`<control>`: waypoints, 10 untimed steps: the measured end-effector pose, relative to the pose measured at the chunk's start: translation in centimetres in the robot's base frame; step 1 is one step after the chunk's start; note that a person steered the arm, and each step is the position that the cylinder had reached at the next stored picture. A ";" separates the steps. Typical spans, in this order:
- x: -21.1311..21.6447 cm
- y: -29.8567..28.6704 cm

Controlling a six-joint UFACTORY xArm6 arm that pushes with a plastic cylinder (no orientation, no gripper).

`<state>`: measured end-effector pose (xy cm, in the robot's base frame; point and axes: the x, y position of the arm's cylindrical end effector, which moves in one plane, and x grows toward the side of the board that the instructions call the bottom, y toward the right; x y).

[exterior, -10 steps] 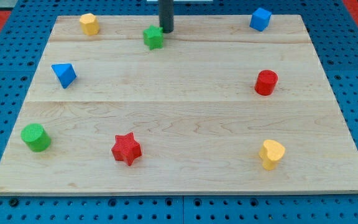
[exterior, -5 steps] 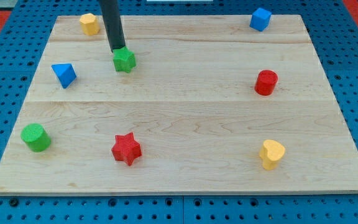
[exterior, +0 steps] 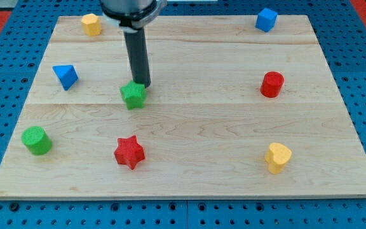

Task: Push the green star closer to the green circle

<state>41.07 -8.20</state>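
Observation:
The green star lies left of the board's middle. My tip touches its upper right edge, with the dark rod rising toward the view's top. The green circle, a short cylinder, stands near the board's lower left corner, well to the left of and below the star.
A blue triangle lies up and left of the star. A red star lies below it. A yellow block is at top left, a blue cube at top right, a red cylinder at right, a yellow heart at lower right.
The green star has slid from near the board's top edge downward and a little leftward to left of centre. My tip followed it down, staying against its upper side.

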 end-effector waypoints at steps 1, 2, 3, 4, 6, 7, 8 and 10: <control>3.1 0.0; 5.6 -0.1; 6.9 -2.4; 7.7 -5.6; 9.6 -10.3; 9.8 -10.2; 9.8 -10.1; 15.3 -9.4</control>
